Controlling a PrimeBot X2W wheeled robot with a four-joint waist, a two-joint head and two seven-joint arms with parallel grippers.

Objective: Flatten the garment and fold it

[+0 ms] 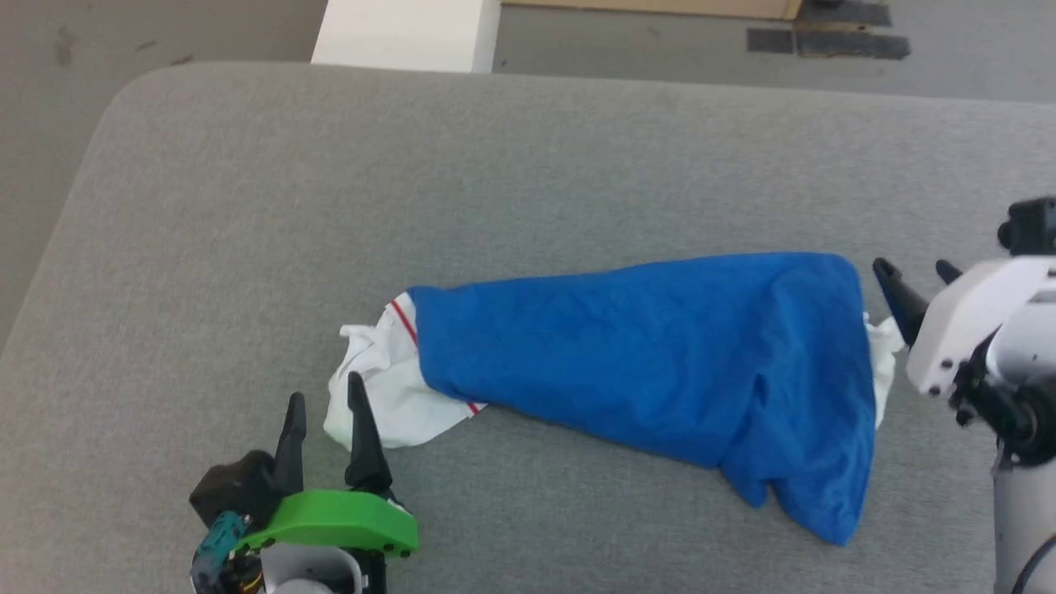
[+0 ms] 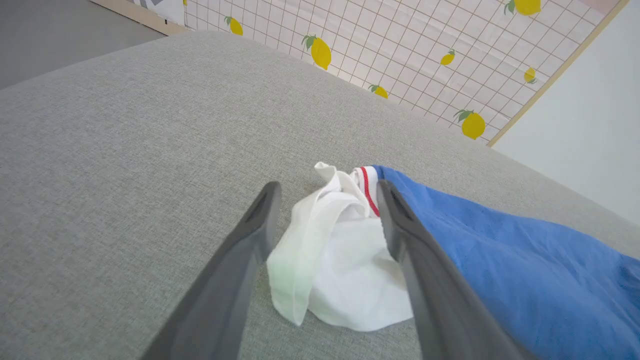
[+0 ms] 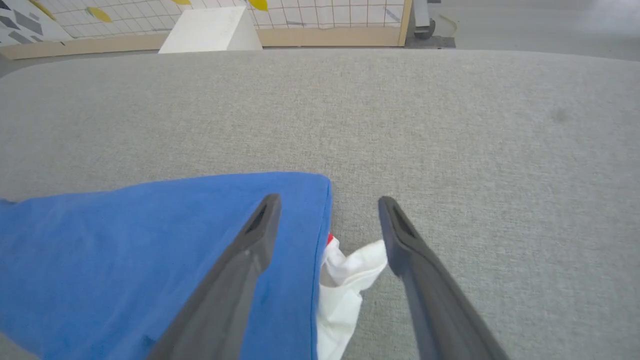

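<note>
Head view — garment [image 1: 643, 363] well inside tabletop [image 1: 247, 206] edges

Tabletop [image 1: 528, 165] is lying bare from 9 through 12 to 2 o'clock of the shirt [image 1: 643, 363], giving free passage. The shirt is blocking the middle strip. The left gripper [image 1: 325, 388] is crowding its 8 o'clock end, the right gripper [image 1: 912, 266] its 3 o'clock end. A white block [image 1: 408, 33] is standing beyond the far edge, 11 o'clock.
</note>
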